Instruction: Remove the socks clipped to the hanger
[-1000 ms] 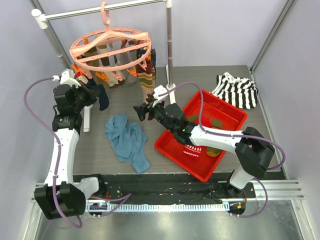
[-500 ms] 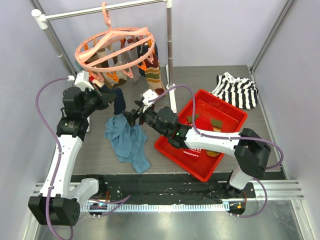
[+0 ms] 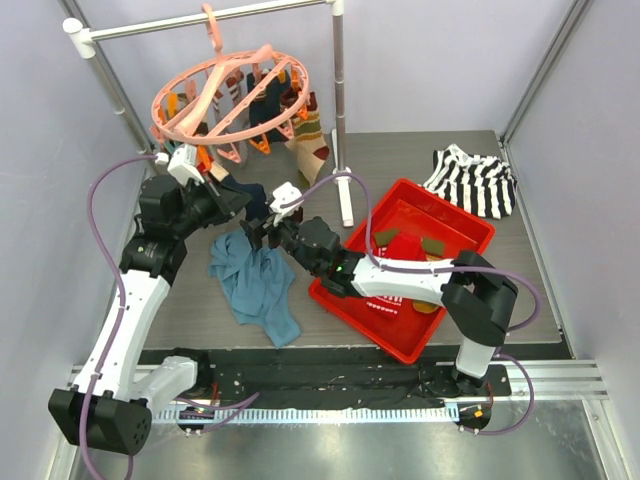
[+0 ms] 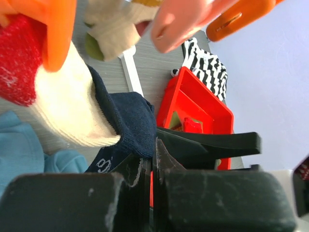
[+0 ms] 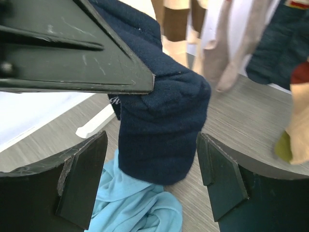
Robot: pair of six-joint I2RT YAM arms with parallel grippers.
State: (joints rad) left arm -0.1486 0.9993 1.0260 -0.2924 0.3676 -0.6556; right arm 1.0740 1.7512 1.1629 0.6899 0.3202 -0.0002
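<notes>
The salmon-pink ring hanger (image 3: 235, 95) hangs tilted from the rail, with several socks (image 3: 300, 130) clipped under it. My left gripper (image 3: 237, 197) is shut on the cuff of a navy sock (image 3: 257, 203), below the hanger's left side. In the left wrist view the jaws (image 4: 154, 145) pinch the navy sock (image 4: 128, 118), next to a red-and-white sock (image 4: 63, 116) held by an orange clip (image 4: 53, 24). My right gripper (image 3: 258, 232) is open. In the right wrist view its fingers (image 5: 152, 140) stand either side of the navy sock's toe (image 5: 159, 130), not touching it.
A plain blue cloth (image 3: 255, 280) lies on the table under the grippers and also shows in the right wrist view (image 5: 135, 208). A red tray (image 3: 465, 225) with a few socks stands to the right. A black-and-white striped garment (image 3: 475, 180) lies at back right. A grey rail post (image 3: 338, 90) stands behind the hanger.
My left gripper moved right and forward with the navy sock, tilting the hanger. My right gripper moved left until its open fingers flank the sock's toe.
</notes>
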